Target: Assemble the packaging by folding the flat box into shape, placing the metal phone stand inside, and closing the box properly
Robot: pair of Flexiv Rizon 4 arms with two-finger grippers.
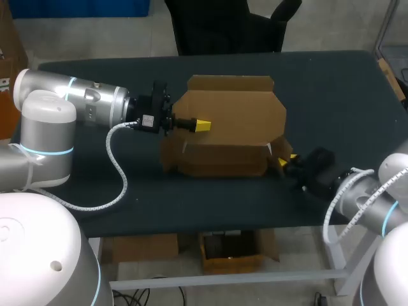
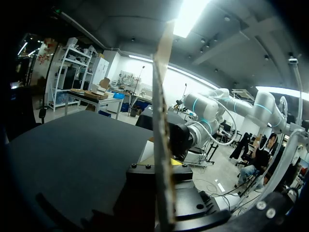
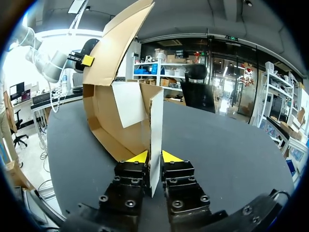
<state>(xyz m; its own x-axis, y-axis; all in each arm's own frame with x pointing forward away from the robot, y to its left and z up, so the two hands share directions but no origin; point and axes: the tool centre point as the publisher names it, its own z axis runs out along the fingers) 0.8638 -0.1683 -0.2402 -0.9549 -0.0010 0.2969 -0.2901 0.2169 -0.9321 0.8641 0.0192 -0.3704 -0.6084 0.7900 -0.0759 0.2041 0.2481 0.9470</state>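
A brown cardboard box (image 1: 223, 159) stands in the middle of the table with its lid (image 1: 233, 111) raised. My left gripper (image 1: 203, 125) is shut on the lid's left part and holds it up. In the left wrist view the lid (image 2: 161, 121) runs edge-on between that gripper's fingers. My right gripper (image 1: 287, 160) is at the box's right end. In the right wrist view its yellow tips (image 3: 154, 157) are closing from both sides on the upright side flap (image 3: 155, 121). Beyond the flap the open box inside (image 3: 113, 121) shows. No phone stand shows in any view.
The dark table top (image 1: 331, 95) spreads around the box on every side. My left arm's white coiled cable (image 1: 118, 169) hangs low over the table, left of the box.
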